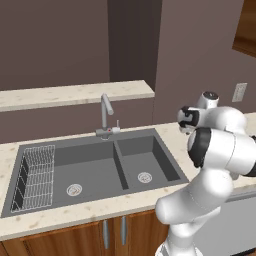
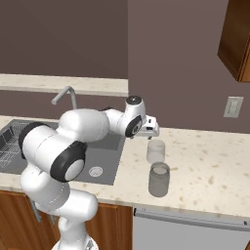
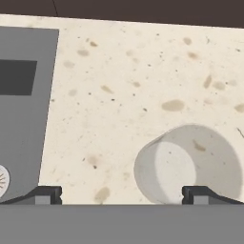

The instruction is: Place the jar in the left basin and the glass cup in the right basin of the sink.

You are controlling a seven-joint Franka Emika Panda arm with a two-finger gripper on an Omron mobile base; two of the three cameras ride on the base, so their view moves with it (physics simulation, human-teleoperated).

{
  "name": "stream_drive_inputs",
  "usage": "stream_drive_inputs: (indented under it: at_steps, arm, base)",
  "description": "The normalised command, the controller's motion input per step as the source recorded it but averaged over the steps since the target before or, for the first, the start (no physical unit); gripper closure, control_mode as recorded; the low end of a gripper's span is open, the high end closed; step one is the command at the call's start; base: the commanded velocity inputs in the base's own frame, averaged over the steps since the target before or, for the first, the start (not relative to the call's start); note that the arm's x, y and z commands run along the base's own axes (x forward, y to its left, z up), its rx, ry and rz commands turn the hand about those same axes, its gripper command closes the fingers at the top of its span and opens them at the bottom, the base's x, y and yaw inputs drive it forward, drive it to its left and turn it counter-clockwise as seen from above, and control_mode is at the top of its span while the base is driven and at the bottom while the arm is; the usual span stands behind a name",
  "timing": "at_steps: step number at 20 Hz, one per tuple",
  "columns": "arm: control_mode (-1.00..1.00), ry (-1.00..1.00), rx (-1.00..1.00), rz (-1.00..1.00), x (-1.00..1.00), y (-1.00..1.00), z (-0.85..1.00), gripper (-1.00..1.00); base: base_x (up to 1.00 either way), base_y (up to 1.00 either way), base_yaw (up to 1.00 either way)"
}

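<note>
Two spread fingers above glass cup.

From the left base camera the robot's own arm sits right over the desk just right of the sink, so whatever stands there is covered up. In the right base view that same arm blocks most of the sink, with just a bit of the wire rack and the right basin peeking out around it. In the hand view the glass cup is cut off along its lower rim, and the sink runs off the left edge.
</note>
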Motion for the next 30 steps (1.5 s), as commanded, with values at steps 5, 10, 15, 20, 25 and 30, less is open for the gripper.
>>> stream_drive_inputs:
  at_steps: [5, 10, 15, 20, 25, 30]
  arm:
    - [-1.0, 0.0, 0.0, 0.0, 0.04, -0.07, -0.2, -1.0]
    - [-1.0, 0.0, 0.0, -0.03, 0.02, -0.08, -0.15, -1.0]
    - [-1.0, 0.0, 0.0, -0.07, 0.0, -0.1, -0.08, -1.0]
    - [-1.0, 0.04, 0.0, -0.08, 0.09, -0.04, -0.16, -1.0]
    - [-1.0, 0.08, 0.01, -0.04, 0.19, -0.01, -0.19, -1.0]
    - [-1.0, 0.04, 0.03, 0.0, 0.21, -0.05, -0.15, -1.0]
  base:
    - [0.0, 0.0, 0.0]
    - [0.0, 0.0, 0.0]
    - [0.0, 0.0, 0.0]
    - [0.0, 0.0, 0.0]
    - [0.0, 0.0, 0.0]
    - [0.0, 0.0, 0.0]
